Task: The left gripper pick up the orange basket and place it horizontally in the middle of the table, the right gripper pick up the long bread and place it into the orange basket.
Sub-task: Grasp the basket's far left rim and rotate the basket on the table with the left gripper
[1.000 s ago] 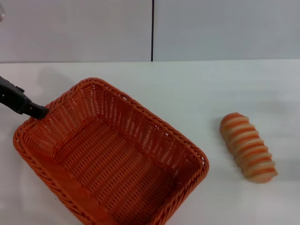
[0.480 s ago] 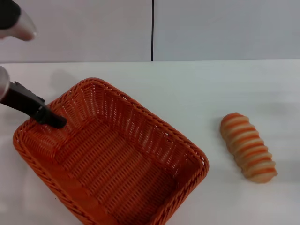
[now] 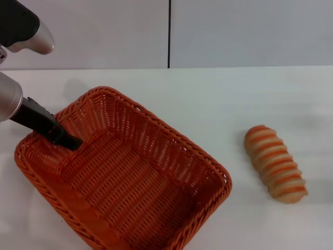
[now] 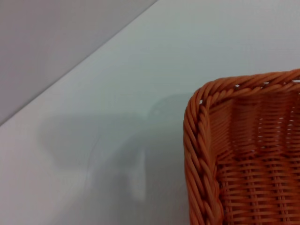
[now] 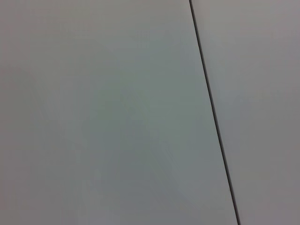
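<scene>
The orange basket (image 3: 122,174) sits askew on the table (image 3: 208,99), well left of the long bread (image 3: 276,163); judged light and stiff, best gripped at its braided rim, where the left gripper (image 3: 67,139) reaches inside, fingers open.

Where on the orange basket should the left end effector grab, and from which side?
Grip the braided rim of the orange basket at its far-left wall, coming down from above on the robot's left. The left end effector already reaches over that wall, and the sloping open weave leaves a thin edge that should fit one finger inside and one outside.
</scene>
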Controlling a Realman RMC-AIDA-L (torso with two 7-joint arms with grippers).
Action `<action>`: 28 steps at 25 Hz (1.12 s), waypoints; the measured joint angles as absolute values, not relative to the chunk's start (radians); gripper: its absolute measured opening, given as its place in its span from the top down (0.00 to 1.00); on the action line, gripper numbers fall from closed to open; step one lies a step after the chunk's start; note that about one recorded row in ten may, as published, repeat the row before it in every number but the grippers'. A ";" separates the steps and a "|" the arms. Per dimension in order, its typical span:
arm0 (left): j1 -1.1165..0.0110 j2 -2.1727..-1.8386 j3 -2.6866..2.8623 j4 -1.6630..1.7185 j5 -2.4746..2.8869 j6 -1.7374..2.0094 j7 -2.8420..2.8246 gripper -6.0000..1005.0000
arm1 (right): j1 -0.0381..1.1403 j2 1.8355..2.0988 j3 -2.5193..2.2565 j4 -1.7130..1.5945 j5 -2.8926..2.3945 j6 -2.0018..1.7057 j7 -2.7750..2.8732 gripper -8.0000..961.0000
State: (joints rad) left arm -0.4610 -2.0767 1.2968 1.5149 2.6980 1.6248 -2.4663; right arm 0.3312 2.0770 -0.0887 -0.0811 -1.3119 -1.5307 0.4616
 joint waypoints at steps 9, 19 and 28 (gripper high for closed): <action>-0.474 -2.074 1.296 1.503 2.703 1.625 -2.465 0.38 | 0.331 2.077 -0.089 -0.082 -1.312 -1.531 0.462 0.54; -0.477 -2.075 1.297 1.500 2.706 1.616 -2.479 0.65 | 0.331 2.076 -0.089 -0.087 -1.312 -1.531 0.462 0.54; -0.477 -2.077 1.288 1.501 2.702 1.602 -2.575 0.79 | 0.324 2.074 -0.083 -0.090 -1.311 -1.540 0.462 0.55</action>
State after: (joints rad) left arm -0.4771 -2.0767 1.2879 1.5009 2.7016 1.6024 -2.5746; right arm 0.3245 2.0740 -0.0834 -0.0896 -1.3107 -1.5398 0.4617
